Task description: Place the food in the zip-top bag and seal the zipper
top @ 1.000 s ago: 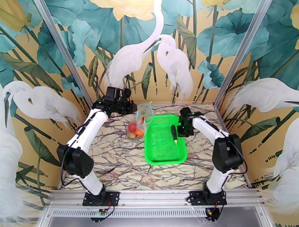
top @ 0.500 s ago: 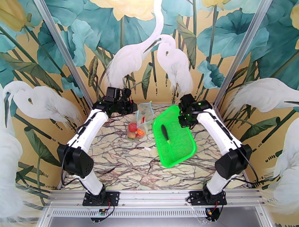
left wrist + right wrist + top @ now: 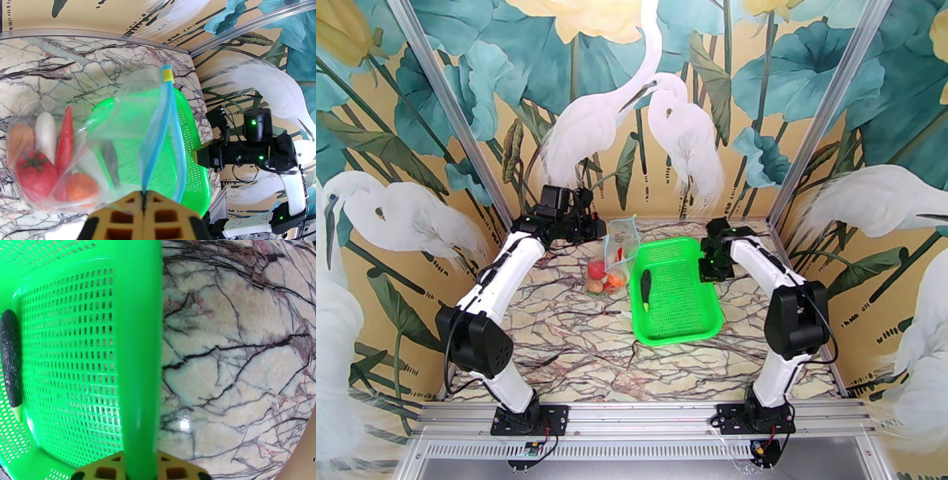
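Observation:
My left gripper [image 3: 144, 211] is shut on the light blue zipper [image 3: 158, 130] of the clear zip-top bag [image 3: 621, 241] and holds its mouth up. The food lying in the bag is a tomato [image 3: 33, 175], a chili [image 3: 65, 132], a white radish [image 3: 45, 130], a potato [image 3: 17, 138] and a small orange [image 3: 81, 187]. A dark eggplant [image 3: 645, 289] lies along the left side of the green basket [image 3: 695, 325]. My right gripper [image 3: 139, 467] straddles the basket's right rim [image 3: 140, 358]; I cannot tell whether its fingers press on it.
The basket sits flat on the marble table [image 3: 569, 347], right beside the bag. Painted walls and metal posts [image 3: 802, 134] close in the back and both sides. Bare marble [image 3: 237, 358] lies to the right of the basket.
Half a second ago the right gripper held the basket tilted up on its right side; now the basket is back down flat. The eggplant has slid from the basket's right to its left side.

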Motion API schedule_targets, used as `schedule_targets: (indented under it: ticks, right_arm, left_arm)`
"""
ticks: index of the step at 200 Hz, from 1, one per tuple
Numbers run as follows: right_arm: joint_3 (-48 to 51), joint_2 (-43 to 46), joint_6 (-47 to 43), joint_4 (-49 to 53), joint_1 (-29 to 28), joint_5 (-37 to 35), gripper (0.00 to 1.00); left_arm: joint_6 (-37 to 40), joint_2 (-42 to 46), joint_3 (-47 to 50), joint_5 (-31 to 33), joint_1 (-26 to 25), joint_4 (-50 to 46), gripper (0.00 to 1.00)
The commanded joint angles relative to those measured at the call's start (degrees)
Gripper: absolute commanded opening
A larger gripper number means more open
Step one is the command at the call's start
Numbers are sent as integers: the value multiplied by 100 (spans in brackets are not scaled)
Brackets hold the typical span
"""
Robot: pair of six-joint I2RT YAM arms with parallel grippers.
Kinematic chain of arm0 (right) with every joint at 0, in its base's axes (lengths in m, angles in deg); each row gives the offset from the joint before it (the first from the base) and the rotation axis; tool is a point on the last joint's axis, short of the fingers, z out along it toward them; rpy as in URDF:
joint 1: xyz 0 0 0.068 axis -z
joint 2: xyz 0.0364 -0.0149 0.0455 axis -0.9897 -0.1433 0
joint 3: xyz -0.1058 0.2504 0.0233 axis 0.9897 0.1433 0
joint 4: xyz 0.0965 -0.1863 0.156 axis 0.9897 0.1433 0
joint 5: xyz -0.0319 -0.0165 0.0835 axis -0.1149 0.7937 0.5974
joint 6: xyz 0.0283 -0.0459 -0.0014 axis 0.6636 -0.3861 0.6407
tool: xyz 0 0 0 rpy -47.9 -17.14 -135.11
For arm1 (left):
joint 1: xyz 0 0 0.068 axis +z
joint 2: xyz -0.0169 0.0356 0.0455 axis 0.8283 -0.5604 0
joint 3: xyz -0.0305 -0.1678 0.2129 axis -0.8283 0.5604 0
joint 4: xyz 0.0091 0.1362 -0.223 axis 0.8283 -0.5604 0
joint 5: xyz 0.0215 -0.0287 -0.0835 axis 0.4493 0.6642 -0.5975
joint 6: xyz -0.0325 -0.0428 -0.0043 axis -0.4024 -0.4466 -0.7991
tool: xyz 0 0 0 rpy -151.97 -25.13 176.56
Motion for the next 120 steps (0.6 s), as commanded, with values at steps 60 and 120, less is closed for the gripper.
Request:
schedule_targets:
  ticks: [60,120]
  right_arm:
    - [-538,691,285,-113,32,-386,60]
    - [-834,764,697,-187,-827,1154,45]
  left_arm:
    - [13,158,-98,101,37,-114,0]
    - [14,51,-268,119,37,-114,0]
